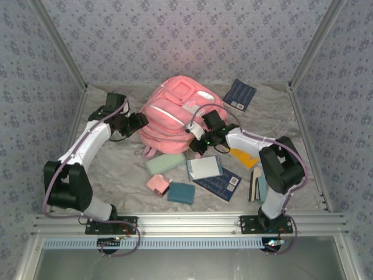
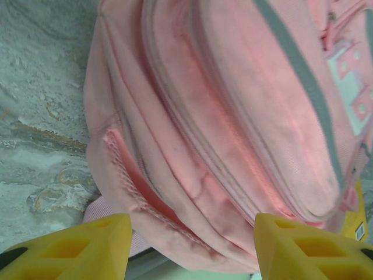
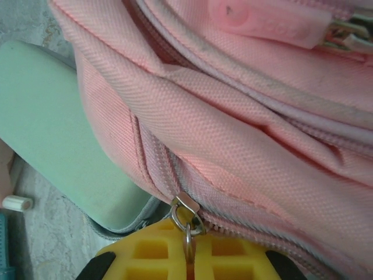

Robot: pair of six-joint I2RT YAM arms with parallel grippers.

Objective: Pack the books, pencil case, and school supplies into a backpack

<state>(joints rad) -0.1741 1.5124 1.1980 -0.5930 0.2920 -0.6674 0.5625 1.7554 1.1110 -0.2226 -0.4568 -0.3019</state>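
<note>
While the right gripper point(image 3: 189, 248) is clamped on the zipper pull point(image 3: 186, 217) at the near side of the backpack point(image 1: 175, 114), which lies toward the far middle of the tabletop point(image 1: 116, 163), the left gripper point(image 2: 192, 245) stands with jaws apart beside the bag's left side, holding nothing. With no hold there, a tug on the zipper would likely drag the soft bag rather than open it. The small metal pull could slip from the grip, and the shifting bag could shove the pencil case point(image 1: 165, 163) lying against its near edge.
</note>
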